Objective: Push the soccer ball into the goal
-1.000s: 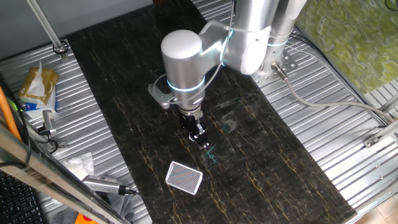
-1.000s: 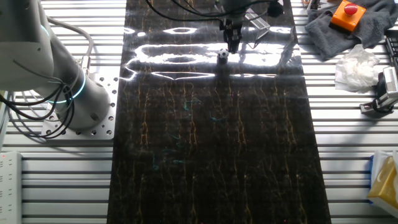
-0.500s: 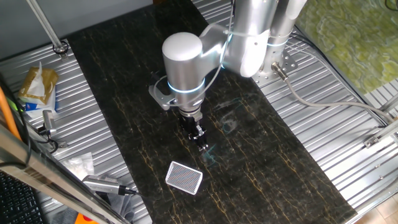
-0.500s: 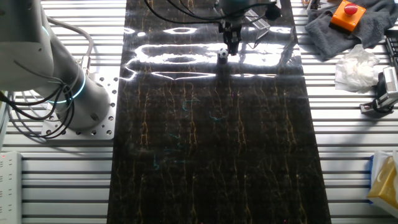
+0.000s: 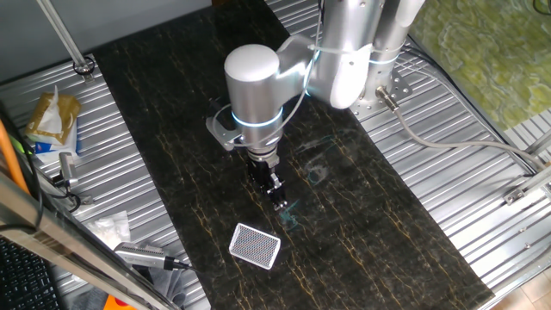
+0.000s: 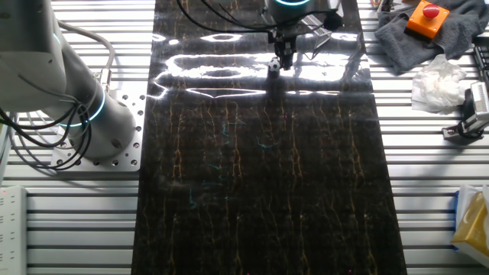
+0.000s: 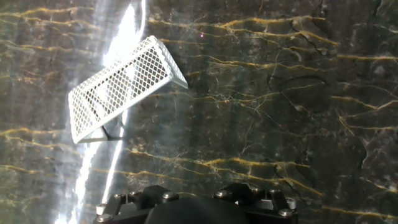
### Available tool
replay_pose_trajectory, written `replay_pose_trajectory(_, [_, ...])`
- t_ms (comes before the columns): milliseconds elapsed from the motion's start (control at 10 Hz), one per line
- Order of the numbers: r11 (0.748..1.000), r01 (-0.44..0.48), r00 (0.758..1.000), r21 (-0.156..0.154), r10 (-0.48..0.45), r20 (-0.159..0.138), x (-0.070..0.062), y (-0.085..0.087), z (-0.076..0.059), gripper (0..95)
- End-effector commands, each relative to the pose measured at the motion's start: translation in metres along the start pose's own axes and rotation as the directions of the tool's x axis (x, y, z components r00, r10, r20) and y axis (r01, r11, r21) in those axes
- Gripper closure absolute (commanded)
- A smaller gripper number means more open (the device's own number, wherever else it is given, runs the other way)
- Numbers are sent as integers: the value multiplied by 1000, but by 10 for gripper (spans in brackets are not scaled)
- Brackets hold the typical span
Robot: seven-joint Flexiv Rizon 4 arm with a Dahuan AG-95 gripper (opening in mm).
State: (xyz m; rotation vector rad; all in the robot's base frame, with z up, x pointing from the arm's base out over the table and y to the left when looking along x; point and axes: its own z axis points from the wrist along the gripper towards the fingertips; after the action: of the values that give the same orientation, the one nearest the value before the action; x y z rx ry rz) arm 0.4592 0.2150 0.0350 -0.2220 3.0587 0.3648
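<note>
Dark marble-patterned sheeting with gold veins covers the middle of the counter (image 5: 379,232), with ribbed metal slats running along both of its sides. Over this sheet the arm reaches down, its pincer (image 5: 277,196) pointing at the surface; I cannot tell for sure whether the fingertips are pressed tight or stand apart. In the other fixed view the pincer (image 6: 284,61) stands just beside the small black-and-white soccer ball (image 6: 272,67), seemingly touching it, though the contact is too small to confirm. The ball is hidden behind the pincer in the first fixed view.

Near the sheet's edge sits the goal (image 5: 255,246), a white-rimmed frame filled with fine mesh, near the pincer but apart from it. From the hand view the goal (image 7: 121,84) appears as a white mesh wedge on the sheet, crossed by a bright glare streak.

An orange box with a red button (image 6: 426,18) rests on a grey cloth (image 6: 452,37) by one corner of the counter.
</note>
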Motion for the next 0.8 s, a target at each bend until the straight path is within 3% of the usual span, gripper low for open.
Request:
replay_pose_trajectory(100, [1000,-14,1000,-20,14,7,-2,1,1,190])
replay_pose_trajectory(400, [999,-30,1000,-20,30,-2,-11,8,-5,190])
replay_pose_trajectory(800, [999,-45,999,-10,45,-13,-35,31,-12,190])
